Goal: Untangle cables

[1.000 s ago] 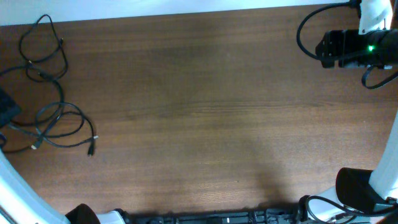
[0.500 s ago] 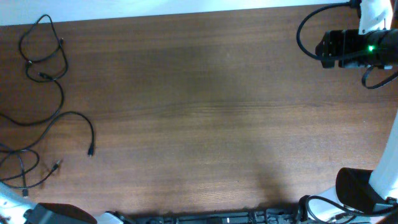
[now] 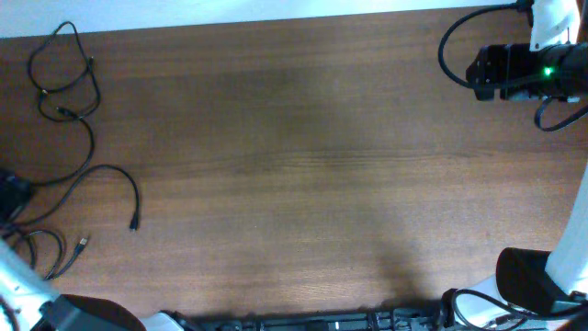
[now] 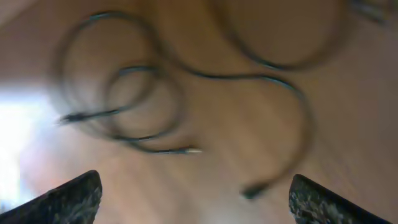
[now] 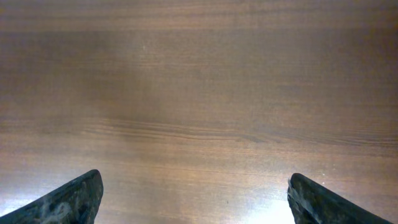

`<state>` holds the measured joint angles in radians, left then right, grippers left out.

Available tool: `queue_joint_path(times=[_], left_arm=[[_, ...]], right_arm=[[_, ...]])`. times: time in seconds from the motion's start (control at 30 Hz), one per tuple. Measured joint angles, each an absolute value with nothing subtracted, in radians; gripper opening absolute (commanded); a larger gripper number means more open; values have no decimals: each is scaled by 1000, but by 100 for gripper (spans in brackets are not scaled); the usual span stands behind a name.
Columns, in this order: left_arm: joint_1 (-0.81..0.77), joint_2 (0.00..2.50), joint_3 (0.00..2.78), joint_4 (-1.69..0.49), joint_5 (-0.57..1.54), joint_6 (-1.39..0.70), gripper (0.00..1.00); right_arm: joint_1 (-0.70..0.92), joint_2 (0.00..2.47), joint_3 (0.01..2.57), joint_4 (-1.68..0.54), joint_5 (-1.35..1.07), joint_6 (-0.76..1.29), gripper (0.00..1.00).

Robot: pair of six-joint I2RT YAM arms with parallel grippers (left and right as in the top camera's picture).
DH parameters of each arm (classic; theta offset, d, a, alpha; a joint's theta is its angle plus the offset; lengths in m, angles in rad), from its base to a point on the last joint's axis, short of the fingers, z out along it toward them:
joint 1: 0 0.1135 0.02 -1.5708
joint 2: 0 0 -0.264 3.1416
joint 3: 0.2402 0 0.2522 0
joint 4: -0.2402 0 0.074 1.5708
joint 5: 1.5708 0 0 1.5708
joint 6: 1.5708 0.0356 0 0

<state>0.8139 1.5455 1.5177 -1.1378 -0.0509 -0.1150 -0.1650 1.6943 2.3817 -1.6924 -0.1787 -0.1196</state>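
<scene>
Very close up in the left wrist view, the left gripper [image 4: 200, 202] has its two dark fingers [image 4: 68, 200] spread wide apart, one in each bottom corner, with nothing held between them. Below it, on the brown wooden table [image 4: 360, 155], lie the thin black cables [image 4: 306, 127]. This picture is blurry, but you can see round loops on one side and a wavy piece that ends in a small dark plug [image 4: 252, 191]. The right gripper [image 5: 196, 200] is wide open too and holds nothing. Only bare wood shows under it. From above, all the cables are on the left side of the table. Nearest the robot's edge is a small bunch [image 3: 50, 257] close to the left corner. A little farther out is a long curved cable [image 3: 110, 169] that bends round and ends in a plug pointing back toward the robot. Farthest away, near the far left corner, is a big loop [image 3: 41, 51]. The black right arm [image 3: 510, 69], with a small green light [image 3: 548, 71] on it, is at the far right corner, well apart from the cables.
</scene>
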Motion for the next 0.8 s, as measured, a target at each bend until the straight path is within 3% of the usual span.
queue_joint_path(times=[0.2,0.4,0.57,0.8], left_arm=[[370,1546,1516,-1116,129,19,99],[7,1546,1516,-1095,64,61,99],[-104,1546,1516,-1094,32,61,99],[-109,1546,1516,-1094,25,61,99]], right_arm=[[-165,1694,2382,-1692,-179,-120,94],[-165,1694,2382,-1692,-179,-120,94],[-165,1694,2382,-1692,-179,-120,94],[-165,1694,2382,-1692,-179,-120,94]])
